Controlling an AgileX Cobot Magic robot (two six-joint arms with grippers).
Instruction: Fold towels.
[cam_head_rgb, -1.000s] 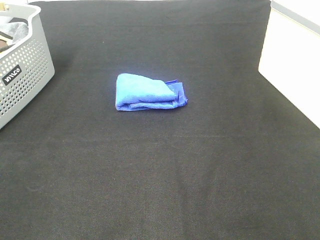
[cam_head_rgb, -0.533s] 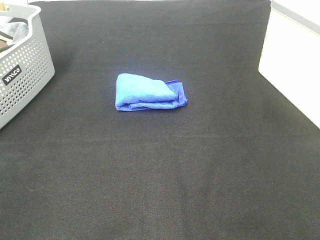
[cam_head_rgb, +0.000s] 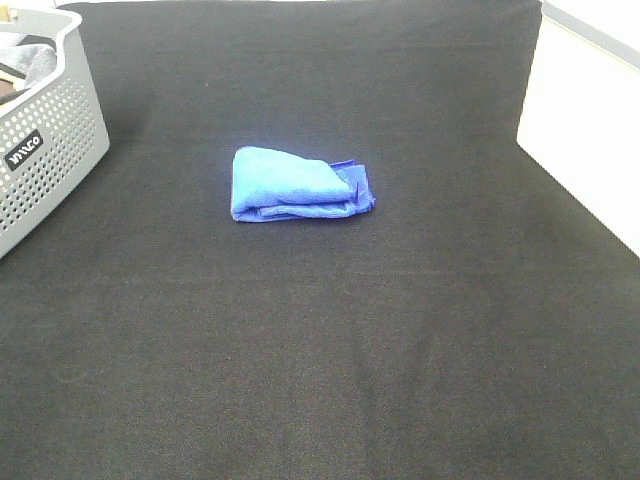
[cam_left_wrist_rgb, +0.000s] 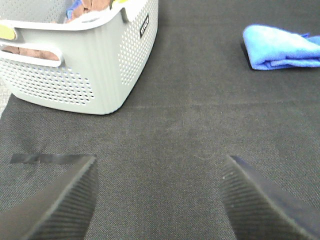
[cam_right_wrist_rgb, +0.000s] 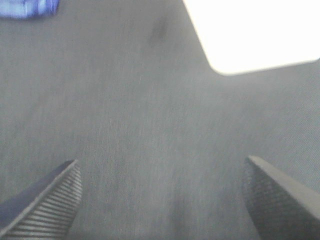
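Blue towel (cam_head_rgb: 300, 184) is lying folded into a compact bundle near the middle of the desk (cam_head_rgb: 320, 350), well apart from the perforated grey basket (cam_head_rgb: 45, 150) sitting at the far left corner. Neither arm is showing in the high view.

Left gripper (cam_left_wrist_rgb: 157, 200) is hovering over bare desk with its ribbed fingers partly open, holding nothing; towel is showing ahead of it and off to one side (cam_left_wrist_rgb: 280, 47). Right gripper (cam_right_wrist_rgb: 162, 200) is gaping wide and empty, with only a blue corner of the towel (cam_right_wrist_rgb: 27, 7) visible far ahead; that view is blurring.

Handling judgement: the towel is looking light, soft and limp, a plush microfibre pile with a darker stitched hem; it is likely to sag and unfold if lifted by one layer. The layered open edge facing the camera and the end where the hem is peeking out seem the best places to pinch, taking all layers together.

Desk covering is a dark woven fabric, matte, probably giving some friction. Basket is rigid plastic with rounded corners, holding cloths of several colours.
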